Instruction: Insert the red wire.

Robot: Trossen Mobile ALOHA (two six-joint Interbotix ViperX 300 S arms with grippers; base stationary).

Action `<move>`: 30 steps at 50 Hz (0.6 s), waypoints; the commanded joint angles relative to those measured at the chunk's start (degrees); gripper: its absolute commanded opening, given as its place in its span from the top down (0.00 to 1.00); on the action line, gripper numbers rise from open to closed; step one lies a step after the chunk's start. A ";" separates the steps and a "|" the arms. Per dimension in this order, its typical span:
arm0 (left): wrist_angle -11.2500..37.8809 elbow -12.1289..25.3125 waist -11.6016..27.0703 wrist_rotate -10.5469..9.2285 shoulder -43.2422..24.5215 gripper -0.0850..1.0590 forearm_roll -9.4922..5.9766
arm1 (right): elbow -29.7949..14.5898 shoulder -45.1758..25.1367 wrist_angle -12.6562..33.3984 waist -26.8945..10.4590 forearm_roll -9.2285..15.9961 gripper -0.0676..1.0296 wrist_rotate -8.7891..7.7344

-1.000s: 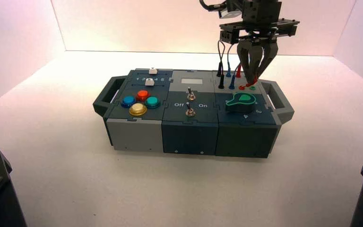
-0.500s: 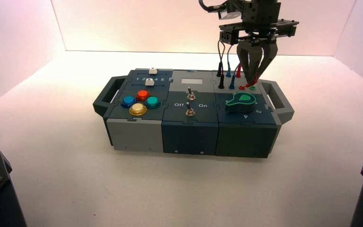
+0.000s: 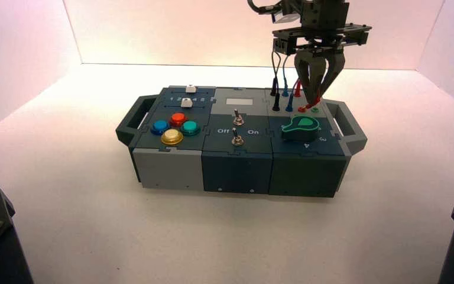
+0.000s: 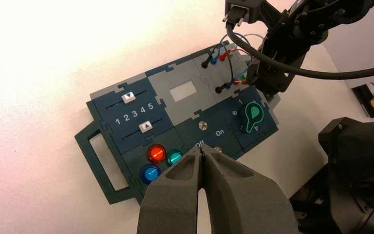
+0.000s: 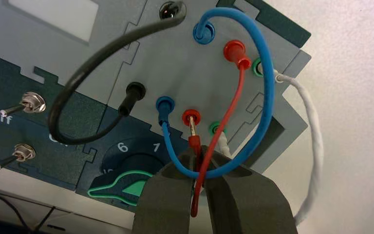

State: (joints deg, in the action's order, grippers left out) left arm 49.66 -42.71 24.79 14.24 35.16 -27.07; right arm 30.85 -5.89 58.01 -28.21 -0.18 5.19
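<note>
The red wire loops over the box's wire panel. Its far red plug sits in the back red socket. My right gripper is shut on the near red plug. That plug's bare metal pin points into the front red socket and is only partly in. In the high view the right gripper hangs over the back right of the box, with the red wire beside it. My left gripper is shut and empty, held up away from the box.
A blue wire loops around the red one, with a black wire to its left and a white wire to its right. The blue loop crosses right at the right fingers. The green knob sits just in front of the sockets. Two toggle switches stand mid-box.
My right gripper has held still with the red plug in it. The box and the left arm have not moved.
</note>
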 commanded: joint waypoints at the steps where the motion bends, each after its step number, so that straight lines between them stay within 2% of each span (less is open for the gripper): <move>1: -0.35 0.70 0.00 0.35 0.70 0.95 0.00 | -2.02 1.58 -1.14 -0.18 0.09 0.96 0.09; 30: -0.35 0.70 0.09 0.35 0.88 0.95 0.00 | -1.32 2.29 -3.60 -0.18 0.09 0.96 0.35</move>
State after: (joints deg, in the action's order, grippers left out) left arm 49.66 -42.71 24.79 14.15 35.60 -26.98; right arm 30.41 -5.19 55.37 -28.21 -0.18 5.27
